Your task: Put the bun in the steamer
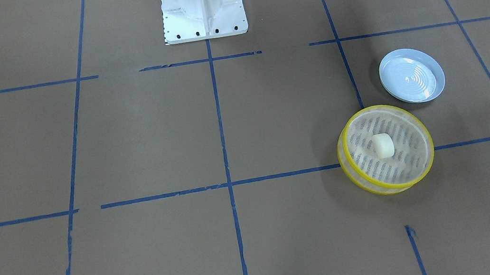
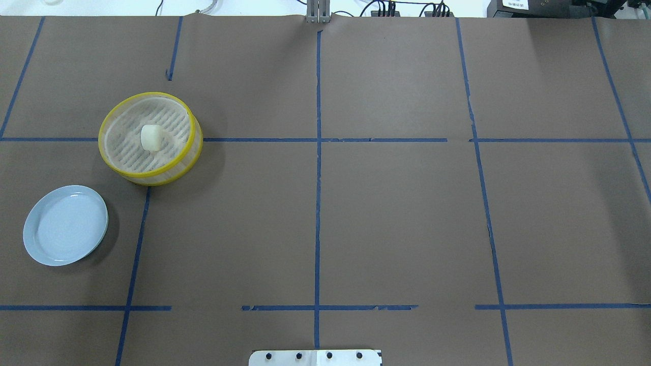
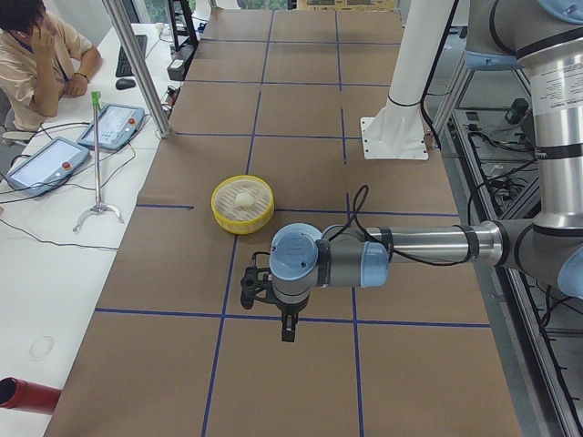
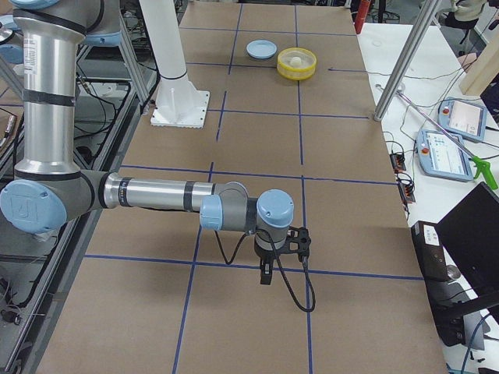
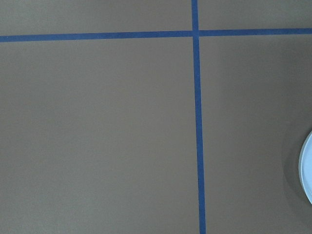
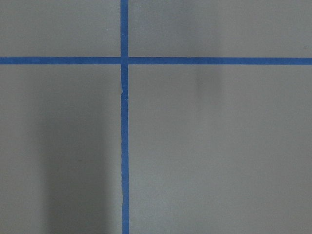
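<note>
Bun (image 1: 383,145) sat inside steamer (image 1: 382,107), blue plate (image 1: 411,75) just beside steamer, left gripper (image 3: 288,333) and right gripper (image 4: 266,277) hung well apart from steamer, their jaw states could not be told.

— Where's the bun (image 1: 383,145)?
— On the slotted floor of the steamer (image 1: 382,107), near its middle.
— And the blue plate (image 1: 411,75)?
— Just beside the steamer, on the side toward the white robot base (image 1: 202,6), both on the brown surface (image 1: 153,136).

You will find the bun (image 2: 151,137) in the steamer (image 2: 147,94), at the middle of its floor. The steamer stands on the table (image 2: 396,213), well beyond the left gripper (image 3: 286,328). The plate (image 2: 65,225) lies near the steamer, not touching it, on the side nearer that gripper. The right gripper (image 4: 266,274) hangs over the opposite end of the table.
</note>
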You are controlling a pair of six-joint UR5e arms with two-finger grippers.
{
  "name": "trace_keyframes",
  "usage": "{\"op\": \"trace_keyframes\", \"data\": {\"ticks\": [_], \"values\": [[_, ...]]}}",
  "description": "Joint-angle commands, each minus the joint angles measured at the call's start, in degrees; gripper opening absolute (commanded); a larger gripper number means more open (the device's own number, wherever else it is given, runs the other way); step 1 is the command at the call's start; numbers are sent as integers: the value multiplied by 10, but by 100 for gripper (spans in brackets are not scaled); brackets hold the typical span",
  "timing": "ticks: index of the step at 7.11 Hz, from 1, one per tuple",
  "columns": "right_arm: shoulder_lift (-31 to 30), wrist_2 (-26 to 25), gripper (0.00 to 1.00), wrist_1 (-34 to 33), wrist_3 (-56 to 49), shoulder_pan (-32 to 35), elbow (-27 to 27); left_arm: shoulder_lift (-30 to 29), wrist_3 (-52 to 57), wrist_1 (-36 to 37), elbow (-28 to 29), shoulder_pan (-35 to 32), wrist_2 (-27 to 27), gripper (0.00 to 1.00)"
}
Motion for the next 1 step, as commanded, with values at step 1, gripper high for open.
{"op": "trace_keyframes", "data": {"ticks": [1], "values": [[0,0,100,0,0,0,0,-14,0,5,0,-1,-2,100]]}}
